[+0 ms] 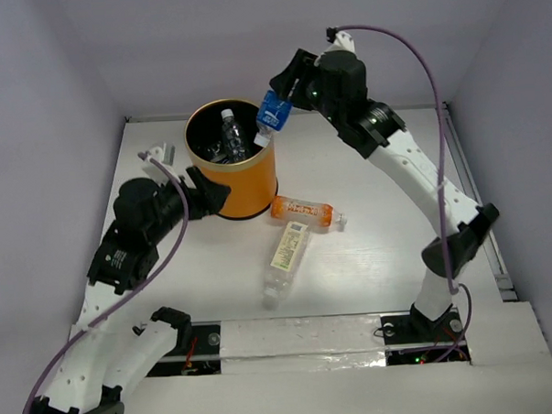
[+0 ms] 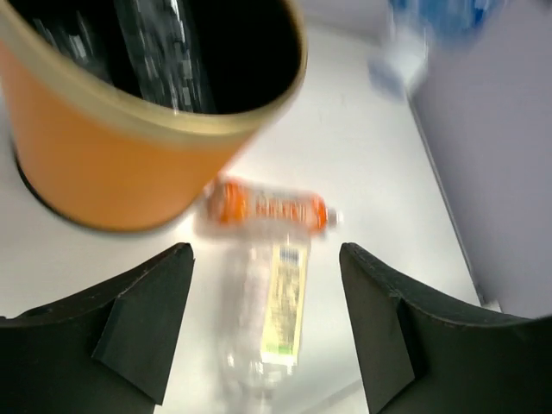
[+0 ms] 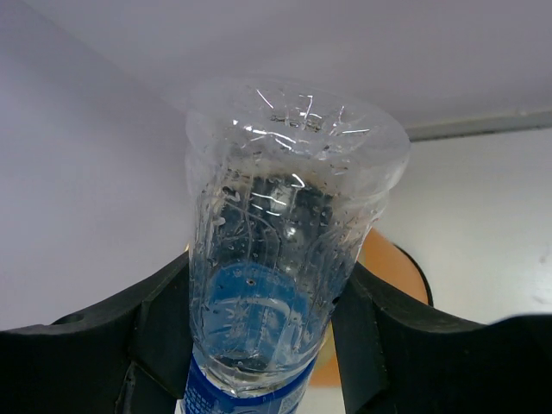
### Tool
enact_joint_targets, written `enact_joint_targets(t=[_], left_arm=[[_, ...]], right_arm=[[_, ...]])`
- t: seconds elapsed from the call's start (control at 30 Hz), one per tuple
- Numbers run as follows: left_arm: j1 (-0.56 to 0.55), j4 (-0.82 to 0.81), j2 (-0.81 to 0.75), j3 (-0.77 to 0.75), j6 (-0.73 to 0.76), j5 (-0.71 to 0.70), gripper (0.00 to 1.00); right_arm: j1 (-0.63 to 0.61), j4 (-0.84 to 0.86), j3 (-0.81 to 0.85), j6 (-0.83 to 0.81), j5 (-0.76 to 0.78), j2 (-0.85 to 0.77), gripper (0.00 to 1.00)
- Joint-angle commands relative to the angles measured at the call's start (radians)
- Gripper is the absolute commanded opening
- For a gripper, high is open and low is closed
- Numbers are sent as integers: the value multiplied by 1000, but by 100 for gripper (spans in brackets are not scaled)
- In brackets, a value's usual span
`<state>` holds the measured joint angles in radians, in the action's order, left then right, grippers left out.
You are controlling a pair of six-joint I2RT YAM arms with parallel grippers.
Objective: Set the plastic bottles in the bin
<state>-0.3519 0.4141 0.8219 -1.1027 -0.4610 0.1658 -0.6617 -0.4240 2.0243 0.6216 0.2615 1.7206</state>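
White table [image 1: 379,257], both arms on it. R arm [image 1: 421,173] reaches up to the back; L arm [image 1: 122,250] is bent low at the left. Bin [image 1: 248,185] stands upright at back-centre, orange w/ black inside, and holds the bottles inside [image 1: 229,134]; count not clear. The left gripper [image 1: 207,193] sits just beside the bin's left wall, fingers spread, nothing btwn them. The right gripper [image 1: 285,98] pinches the blue-label bottle [image 1: 273,110] round its body. It is tilted cap-down, w/ the cap end at the bin's right rim in the top view and the clear base toward the wrist cam. Two more lie on the table in front of the bin: orange bottle [image 1: 304,208] on its side near the bin's base, yellow-label bottle [image 1: 285,257] just beside it, nearer the arm bases.
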Motion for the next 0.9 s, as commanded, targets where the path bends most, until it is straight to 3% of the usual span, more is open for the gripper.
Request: enact_joint_targets(t=[0.0, 0.17, 0.27, 0.33, 0.37, 0.6, 0.77, 0.83, 0.87], left_arm=[[-25, 69, -88, 124, -71, 87, 64], [-100, 98, -173, 257, -192, 95, 65], [-143, 75, -201, 323, -240, 89, 70], [-173, 66, -190, 339, -251, 74, 73], [-189, 61, -184, 342, -252, 64, 75], [-295, -4, -60, 348, -243, 28, 80], [-407, -69, 52, 310, -225, -5, 82], [-456, -80, 132, 287, -212, -37, 82], [-508, -83, 158, 258, -197, -49, 83]], right_arm=[[-30, 59, 175, -57, 35, 111, 47], [-71, 15, 475, -109, 45, 350, 48], [-101, 36, 513, -164, 82, 427, 53], [-110, 37, 519, -169, 76, 448, 61], [-110, 39, 518, -172, 65, 458, 70], [-139, 57, 446, -203, 12, 390, 95], [-139, 67, 317, -214, 25, 246, 94], [-139, 85, 234, -217, 54, 135, 85], [-139, 108, 184, -217, 62, 91, 75]])
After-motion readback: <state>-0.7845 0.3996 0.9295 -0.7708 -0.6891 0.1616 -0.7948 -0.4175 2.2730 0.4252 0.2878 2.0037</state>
